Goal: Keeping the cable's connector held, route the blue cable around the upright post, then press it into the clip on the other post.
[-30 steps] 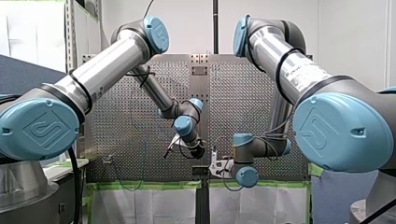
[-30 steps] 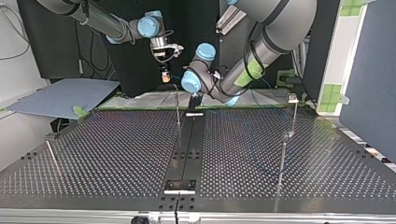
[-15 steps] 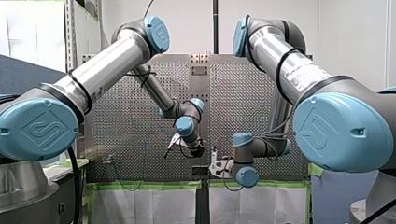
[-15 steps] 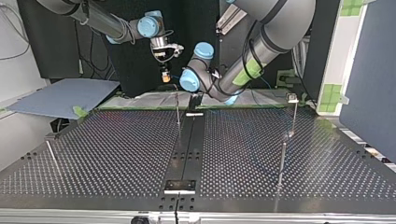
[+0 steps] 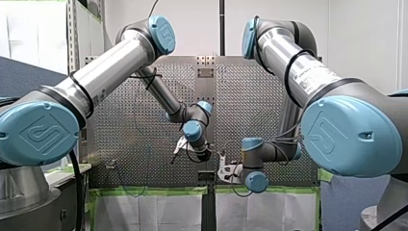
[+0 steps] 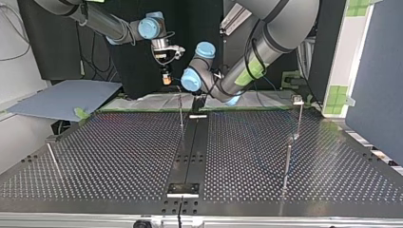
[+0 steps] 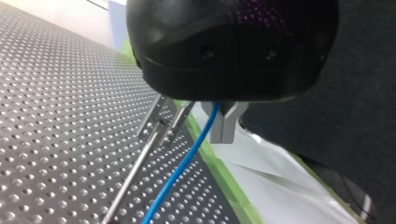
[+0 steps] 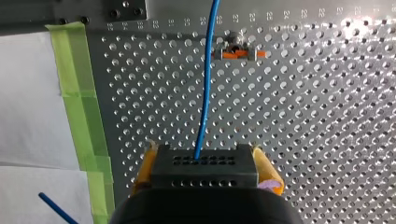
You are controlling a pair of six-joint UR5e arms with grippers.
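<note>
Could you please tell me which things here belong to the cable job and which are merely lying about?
Job: blue cable, connector, post with clip, left claw, right claw.
Lying about: green tape, white sheet, grey board.

Bare metal, smooth plastic, matt tape

The perforated table [image 6: 119, 152] is seen as dull dark metal, flaring bright in the right wrist view, and the thin post [image 6: 181, 111] as bare metal rod. The blue cable [image 8: 205, 84] is jacketed in smooth, faintly glossy plastic; the connector [image 8: 204, 167] is finished matt grey. The green tape [image 8: 79, 93] is matt. My left arm's tube [image 5: 110, 62] is brushed metal, its cap [image 5: 161, 33] glossy blue plastic.
</note>
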